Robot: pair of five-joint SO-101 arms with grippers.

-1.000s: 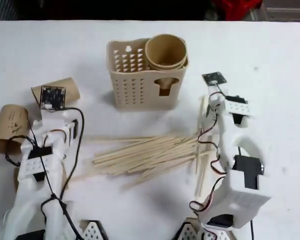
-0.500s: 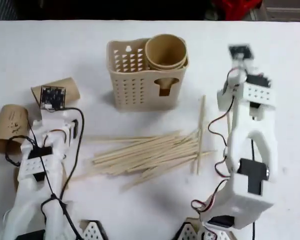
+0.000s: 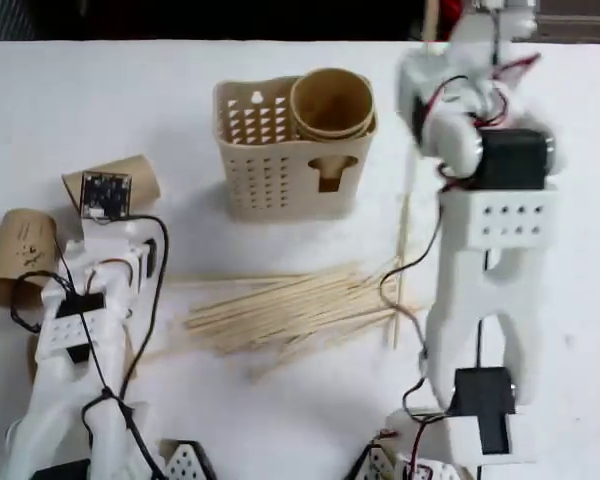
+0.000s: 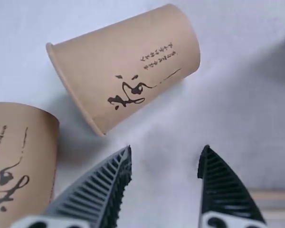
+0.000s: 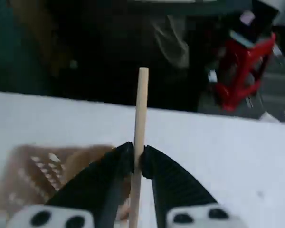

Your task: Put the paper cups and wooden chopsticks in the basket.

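Right wrist view: clamps one pale, round wooden chopstick [image 5: 141,109] in the right gripper [image 5: 137,154], black jaws closed tight on the shaft, stick upright and poking out past the tips. Sits raised high near the far edge of the white table [image 3: 130,90], with the beige perforated plastic basket [image 3: 280,170] lower down and off toward the left arm's side.

Matters most for the coming move: long axis of the stick close to vertical, so probably calls for carrying it sideways over the basket's open top, then lowering it end-first beside the stacked brown paper cups [image 3: 332,100] already inside. Risks catching the rim if brought in tilted.

Leaves a loose heap of wooden chopsticks [image 3: 290,305] on the table between the arms, lying roughly crosswise.

On the other side, hangs the left gripper [image 4: 166,156] with jaws spread wide and holding nothing, just short of a brown paper cup lying on its side [image 4: 128,80], rim end nearer a second toppled cup [image 4: 14,152]; both closer to the left arm than the right.
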